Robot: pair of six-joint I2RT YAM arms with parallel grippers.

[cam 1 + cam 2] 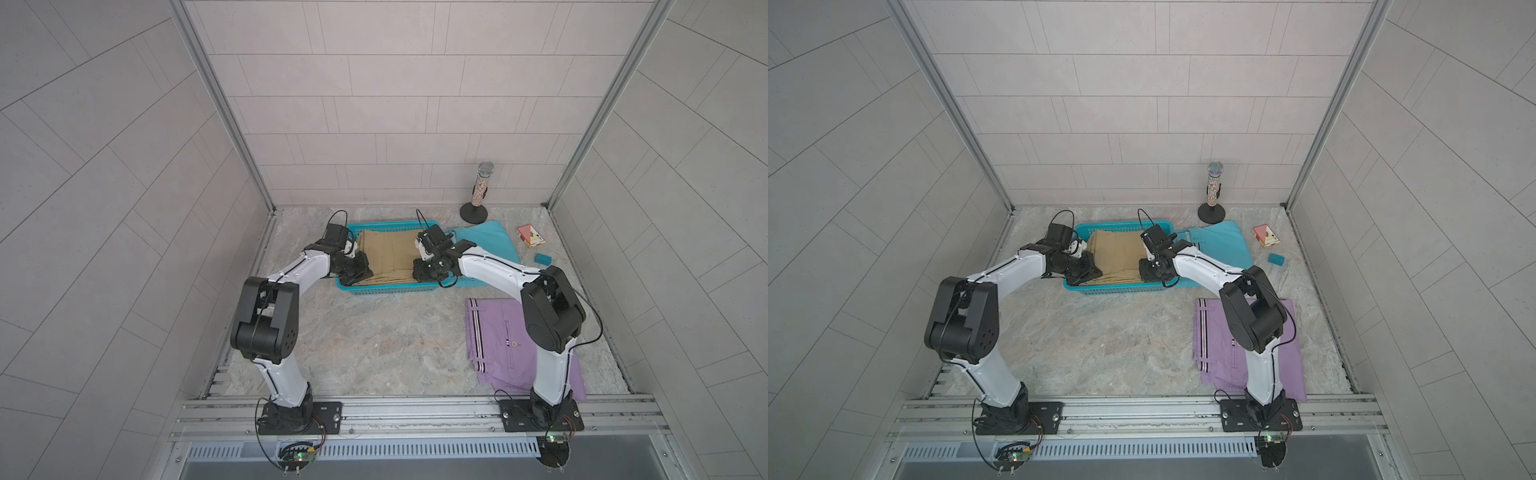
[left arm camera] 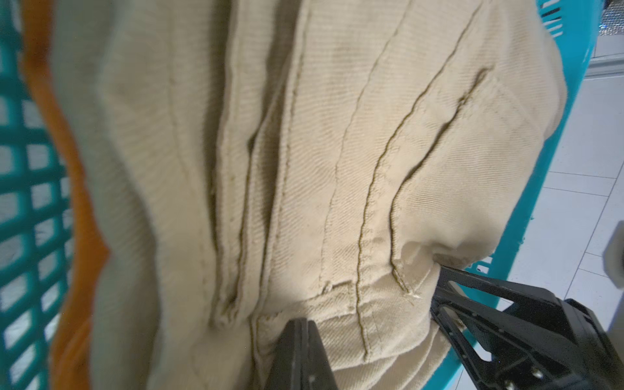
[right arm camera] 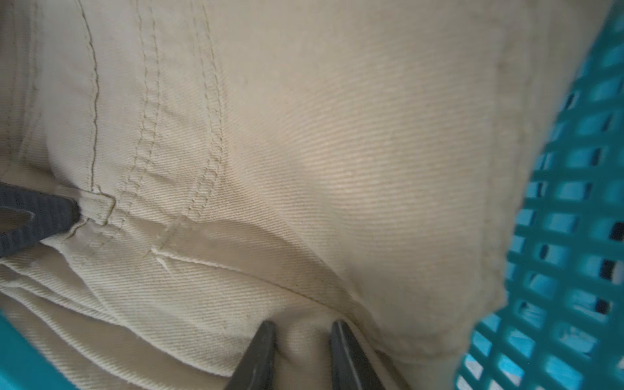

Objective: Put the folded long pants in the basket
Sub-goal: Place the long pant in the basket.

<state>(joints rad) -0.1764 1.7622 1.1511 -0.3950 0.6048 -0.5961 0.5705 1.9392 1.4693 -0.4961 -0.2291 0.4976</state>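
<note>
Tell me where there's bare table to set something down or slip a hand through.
Widest bare table: between basket, lilac pants and front rail. A narrow strip runs left of the basket. Crowded back right: turquoise pants, microphone stand, small box, teal block. The basket holds khaki pants, left gripper, right gripper.

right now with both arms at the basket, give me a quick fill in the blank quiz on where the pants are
1. The pants lying on top inside the basket are ___.
2. In the left wrist view, an edge of ___ cloth shows from beneath them.
3. The pants lying right beside the basket, outside it, are ___.
4. Counting the lilac pants, ___ pairs lie outside the basket.

Missing words: khaki, orange, turquoise, two.
</note>
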